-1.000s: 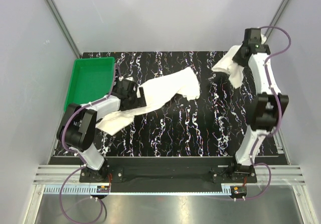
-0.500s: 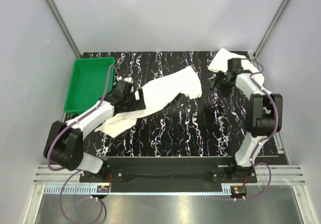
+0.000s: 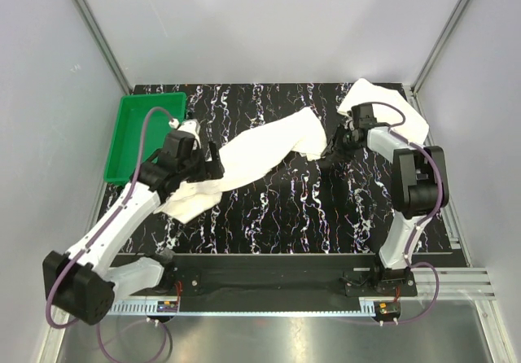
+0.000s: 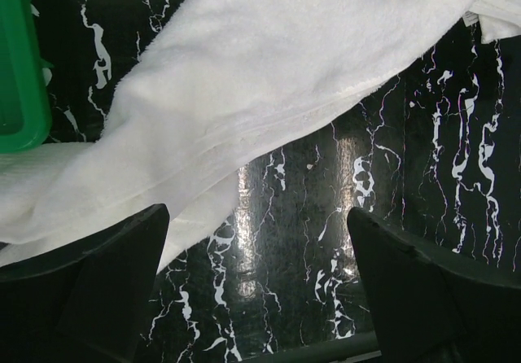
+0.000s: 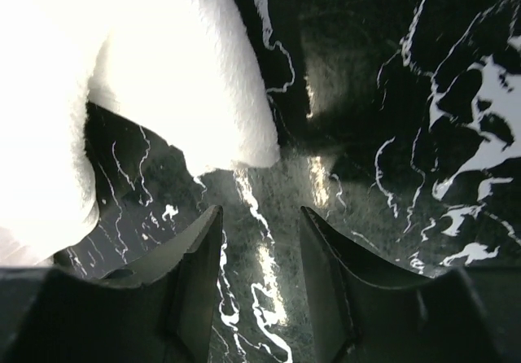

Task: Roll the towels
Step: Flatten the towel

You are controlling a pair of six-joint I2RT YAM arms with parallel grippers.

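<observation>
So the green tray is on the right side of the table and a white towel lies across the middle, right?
No. The top view shows the green tray on the left side of the table; the white towel does lie across the middle.

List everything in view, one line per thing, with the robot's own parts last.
White soft cloth towel: one, white, stretched diagonally across the table's middle, its near-left end close to the tray.
Second white cloth towel: one, white, spread flat at the far right corner.
Green plastic tray: one, green, far left.
Black marbled table: one, black with white veins, under everything.
Left gripper: one, black, open, over the long towel's near-left end.
Right gripper: one, black, open, over bare table between the two towels.
</observation>
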